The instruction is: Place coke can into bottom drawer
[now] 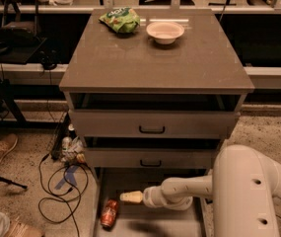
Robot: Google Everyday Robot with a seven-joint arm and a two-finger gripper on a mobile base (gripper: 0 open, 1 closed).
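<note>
The coke can (109,214) is red with a silver end. It lies on its side, tilted, on the grey floor of the pulled-out bottom drawer (152,226), near the drawer's left rail. My gripper (130,197) reaches in from the right on the white arm and hovers just above and to the right of the can. A small gap separates it from the can, and it holds nothing.
The two upper drawers (152,125) with black handles are partly pulled out above the bottom one. A green chip bag (120,19) and a white bowl (165,31) sit on the cabinet top. Cables and bottles (66,149) lie on the floor to the left. My arm's large white body (251,191) fills the lower right.
</note>
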